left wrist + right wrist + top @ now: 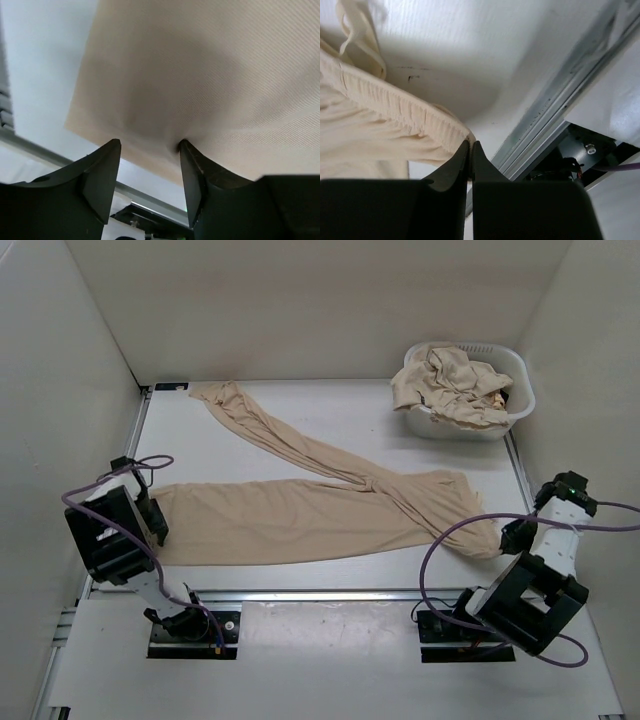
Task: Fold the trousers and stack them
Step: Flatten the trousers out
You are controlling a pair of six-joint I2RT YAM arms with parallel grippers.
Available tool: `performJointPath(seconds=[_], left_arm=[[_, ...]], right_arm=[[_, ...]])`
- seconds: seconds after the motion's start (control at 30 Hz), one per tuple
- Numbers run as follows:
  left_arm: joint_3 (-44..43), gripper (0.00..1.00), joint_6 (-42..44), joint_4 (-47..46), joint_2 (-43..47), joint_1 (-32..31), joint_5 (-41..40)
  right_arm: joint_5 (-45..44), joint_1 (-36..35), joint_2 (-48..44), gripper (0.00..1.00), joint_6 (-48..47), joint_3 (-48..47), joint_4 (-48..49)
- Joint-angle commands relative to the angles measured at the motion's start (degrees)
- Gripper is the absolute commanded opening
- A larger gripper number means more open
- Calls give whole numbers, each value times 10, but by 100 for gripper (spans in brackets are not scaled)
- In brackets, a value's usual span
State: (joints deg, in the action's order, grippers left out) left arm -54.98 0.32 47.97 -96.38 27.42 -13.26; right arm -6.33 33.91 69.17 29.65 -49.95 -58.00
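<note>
White plastic basket [455, 426] at the table's [320, 410] far right corner

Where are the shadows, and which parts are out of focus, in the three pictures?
Top external view: soft, even light, the trousers sharp. Left wrist view: the weave is sharp, with a dark shadow on the cloth just above the left end effector. Right wrist view: the right end effector is a nearly black silhouette; the gathered waistband is sharp.

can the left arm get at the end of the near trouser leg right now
Likely yes. The left arm sits at that end of the trousers, its jaws apart with the cloth edge at their tips, and nothing lies in between.
</note>
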Motion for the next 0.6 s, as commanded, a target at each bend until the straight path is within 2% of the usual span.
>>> performJointPath(seconds=[0.0, 0.07, 0.2, 0.23, 0.27, 0.3, 0.33, 0.37, 0.43, 0.57], left_arm=[[80, 60, -3, -103, -4, 18, -113], [118, 62, -3, -131, 14, 34, -138], [116, 62, -3, -137, 36, 77, -160], [116, 62, -3, -137, 36, 83, -165], [107, 62, -3, -137, 36, 84, -165], [98, 66, -3, -137, 36, 84, -165], [93, 71, -3, -130, 36, 84, -165], [76, 78, -3, -115, 36, 77, -152], [45, 94, -3, -84, 41, 77, -126], [-97, 97, -3, 26, 47, 57, -2]], right_arm=[[0, 48, -31, 0, 21, -22, -32], [-37, 48, -44, 0, 44, -34, -72], [-74, 54, -75, 0, 110, -34, -126], [-88, 54, -81, 5, 136, -19, -134], [-117, 54, -90, 11, 146, -11, -141], [-130, 54, -90, 19, 152, -4, -141], [-139, 54, -90, 48, 152, 1, -136], [-144, 54, -90, 65, 152, 6, -126], [-138, 54, -83, 85, 133, 6, -109], [-112, 42, -62, 89, 84, -37, -70]])
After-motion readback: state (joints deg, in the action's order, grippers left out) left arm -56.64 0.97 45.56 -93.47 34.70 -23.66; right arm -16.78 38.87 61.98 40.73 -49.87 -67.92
